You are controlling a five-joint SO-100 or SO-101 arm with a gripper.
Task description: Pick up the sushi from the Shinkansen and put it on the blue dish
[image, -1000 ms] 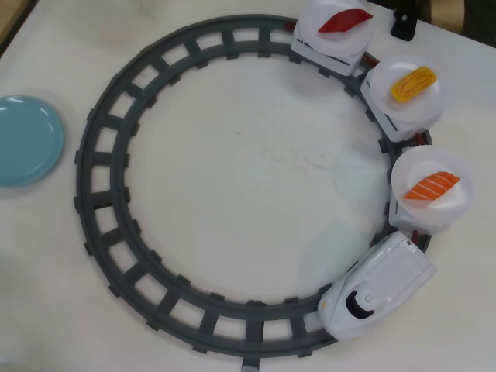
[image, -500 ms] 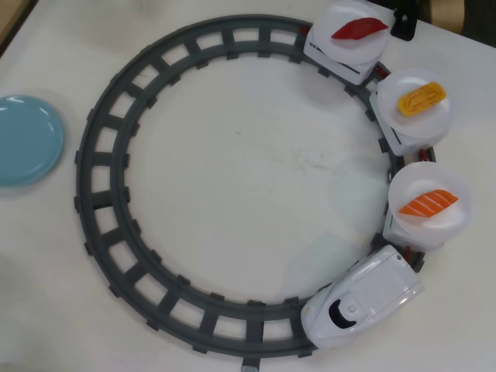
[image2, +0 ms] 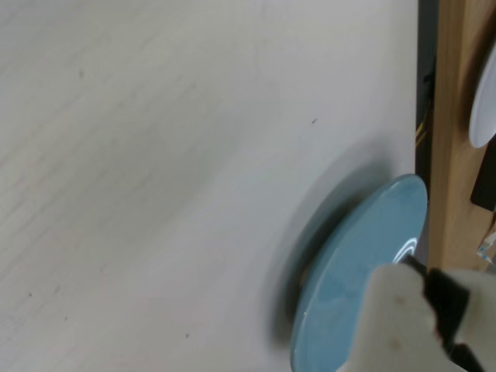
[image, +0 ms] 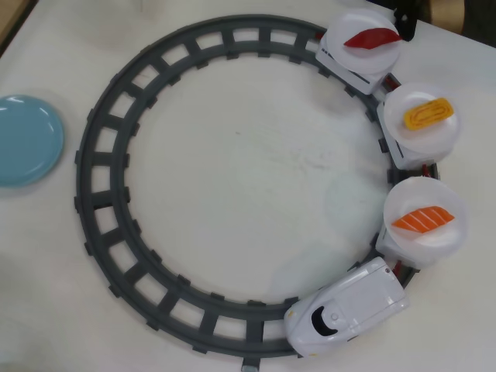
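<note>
In the overhead view the orange salmon sushi (image: 422, 219) lies on the white plate of the first car behind the Shinkansen (image: 345, 314), at the lower right of the track. The blue dish (image: 27, 139) sits at the table's left edge, outside the track. No arm appears in that view. The wrist view shows the blue dish (image2: 364, 263) close up and tilted in the picture. Only a blurred white and black part of my gripper (image2: 407, 314) shows, at the bottom right beside the dish. Its jaws are in frame.
A grey circular track (image: 101, 209) fills most of the table. Two more cars carry a yellow egg piece (image: 427, 116) and a dark red piece (image: 372, 37). A black object (image: 404, 19) stands at the top right. A wooden edge (image2: 449, 132) runs along the right of the wrist view.
The train has run clockwise along the track: its nose went down and left, and the three cars followed downward on the right side. The blue dish stayed put.
</note>
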